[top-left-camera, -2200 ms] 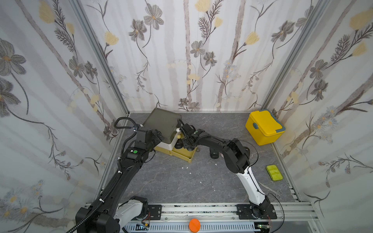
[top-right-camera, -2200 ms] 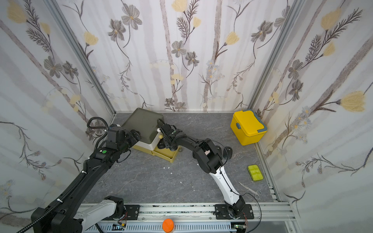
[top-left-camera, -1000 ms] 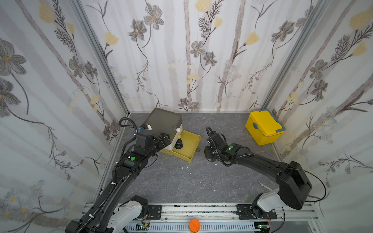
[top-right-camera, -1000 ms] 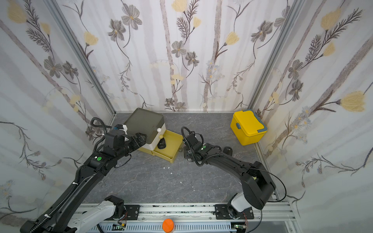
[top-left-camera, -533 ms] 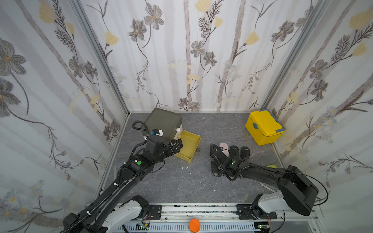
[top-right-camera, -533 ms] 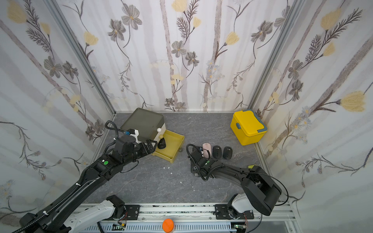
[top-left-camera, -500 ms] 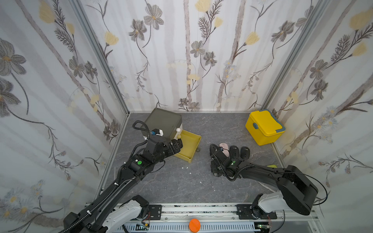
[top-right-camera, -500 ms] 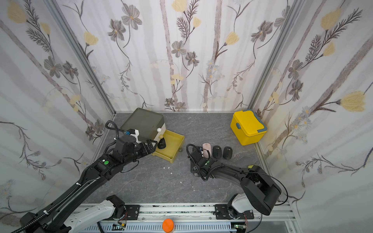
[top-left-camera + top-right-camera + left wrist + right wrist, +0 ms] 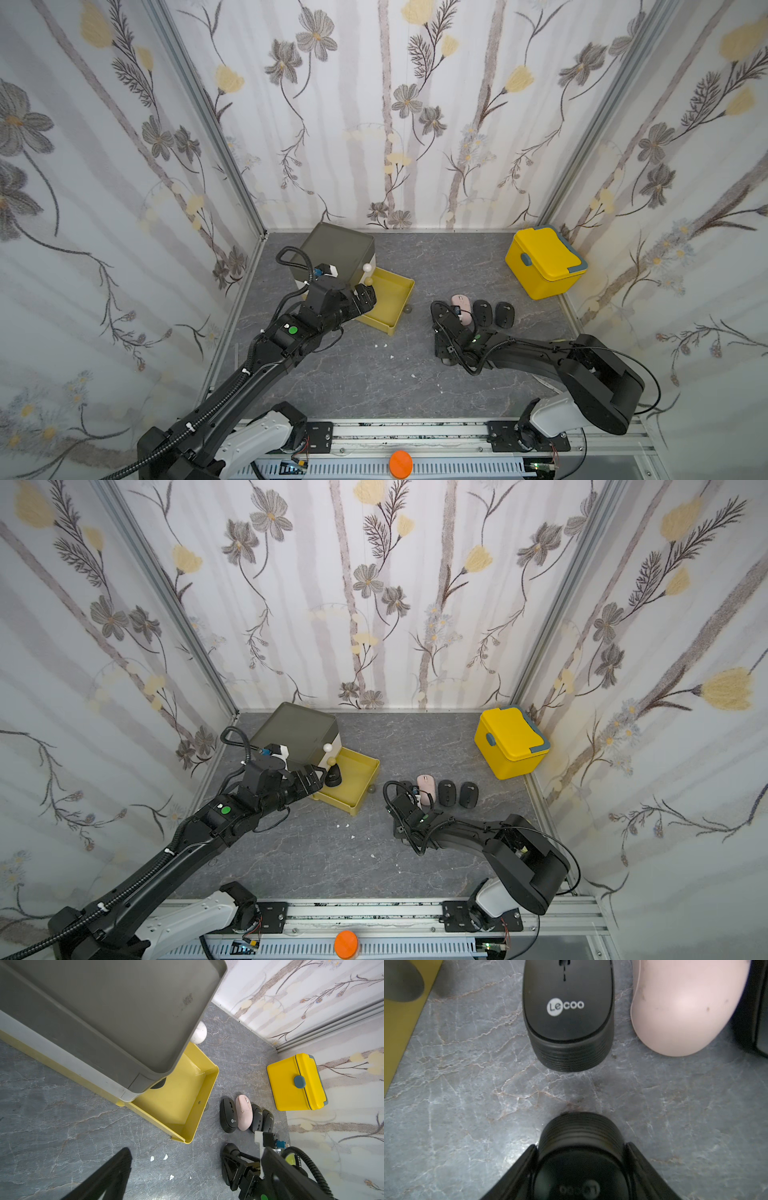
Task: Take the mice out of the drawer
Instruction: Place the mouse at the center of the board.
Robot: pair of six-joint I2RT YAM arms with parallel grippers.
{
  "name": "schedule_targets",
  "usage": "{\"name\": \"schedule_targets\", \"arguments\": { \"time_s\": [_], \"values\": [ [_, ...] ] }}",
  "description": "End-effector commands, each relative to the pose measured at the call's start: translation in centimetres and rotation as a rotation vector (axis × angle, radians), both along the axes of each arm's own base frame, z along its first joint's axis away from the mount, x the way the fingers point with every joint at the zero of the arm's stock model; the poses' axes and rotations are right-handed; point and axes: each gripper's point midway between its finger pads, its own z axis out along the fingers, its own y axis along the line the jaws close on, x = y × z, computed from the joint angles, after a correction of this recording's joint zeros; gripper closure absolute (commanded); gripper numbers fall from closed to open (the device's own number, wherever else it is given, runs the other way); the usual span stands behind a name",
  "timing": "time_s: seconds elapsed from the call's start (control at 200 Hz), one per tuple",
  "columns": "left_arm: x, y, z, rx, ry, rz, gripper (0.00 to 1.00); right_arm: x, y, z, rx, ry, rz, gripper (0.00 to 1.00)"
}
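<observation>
Judging black mouse (image 9: 581,1159) light, stiff, slick-topped; we are favouring ribbed sides for hold. Right gripper (image 9: 580,1146) flanking it, clamp unclear; left gripper (image 9: 314,780) apart, empty.

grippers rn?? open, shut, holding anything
left gripper: open, holding nothing, beside the open drawer
right gripper: closed on a black mouse
</observation>
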Motion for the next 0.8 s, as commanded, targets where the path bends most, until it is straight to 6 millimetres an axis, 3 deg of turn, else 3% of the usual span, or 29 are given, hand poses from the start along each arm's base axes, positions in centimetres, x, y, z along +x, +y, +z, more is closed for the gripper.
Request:
{"name": "schedule_targets", "arguments": {
  "time_s": [0.0,0.255,0.27,0.355,0.44,0.585,0.685,0.769,0.799],
  "values": [
    [0.6,0.0,1.1,0.003,-0.036,0.006,0.00,-0.1,0.3,0.6,0.027,0.006,-0.009,0.29],
    [0.8,0.6,3.0,0.023,-0.074,0.023,0.00,0.9,0.9,6.0,0.054,-0.073,0.025,0.24],
    [0.8,0.6,3.1,0.024,-0.077,0.025,0.00,1.4,1.5,7.3,0.073,-0.096,0.031,0.23],
    [0.8,0.9,3.8,0.033,-0.091,0.030,0.00,2.0,3.1,9.8,0.112,-0.139,0.113,0.23],
    [1.0,1.5,4.3,0.046,-0.100,0.049,0.00,2.7,4.4,11.2,0.135,-0.161,0.165,0.23],
    [1.0,3.1,4.8,0.058,-0.112,0.106,0.00,4.0,9.6,13.1,0.233,-0.166,0.331,0.23],
    [0.9,4.6,5.1,0.062,-0.114,0.152,0.00,5.7,12.1,14.1,0.273,-0.194,0.360,0.25],
    [0.8,5.6,4.9,0.071,-0.109,0.183,0.00,7.0,13.7,14.6,0.285,-0.228,0.390,0.26],
    [0.8,5.9,4.9,0.070,-0.109,0.188,0.00,7.5,14.5,13.5,0.275,-0.215,0.406,0.26]
  ]
}}
